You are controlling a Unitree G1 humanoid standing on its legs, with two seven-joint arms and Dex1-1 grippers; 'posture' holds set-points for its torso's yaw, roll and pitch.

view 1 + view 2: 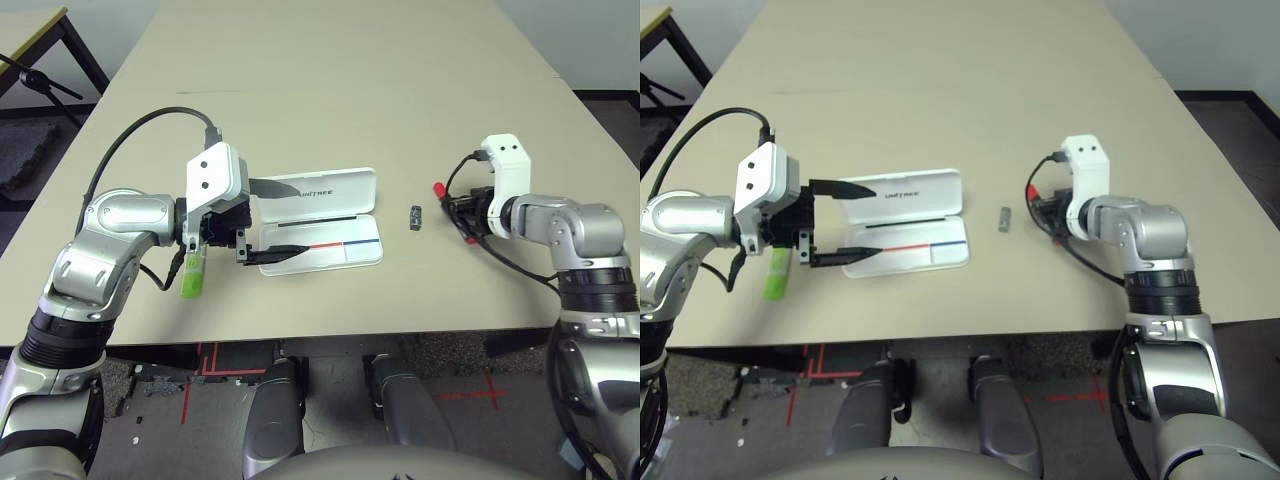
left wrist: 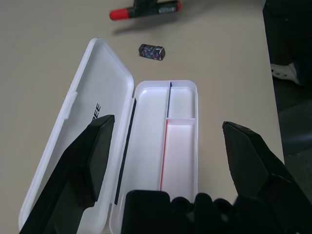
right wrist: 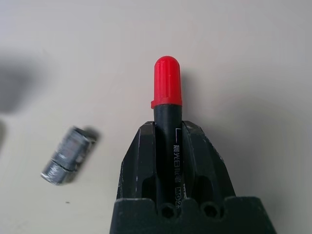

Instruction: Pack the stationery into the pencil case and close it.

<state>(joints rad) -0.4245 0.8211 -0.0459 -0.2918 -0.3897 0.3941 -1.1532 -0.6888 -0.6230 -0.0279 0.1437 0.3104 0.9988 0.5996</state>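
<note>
Right gripper (image 3: 168,125) clamped on black, red-capped cylindrical marker (image 3: 167,85); left gripper (image 2: 168,121) agape. Carry level (unhurried) toward nine o'clock, into white hard-plastic case (image 2: 148,126).

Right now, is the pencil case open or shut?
Open: the pencil case's lid lies folded back from its tray, with the red and blue lines inside exposed.

the white case (image 1: 360,256) lies open on the counter (image 1: 330,110), left of the small dark block (image 1: 416,218), right of the green highlighter (image 1: 193,275).
</note>
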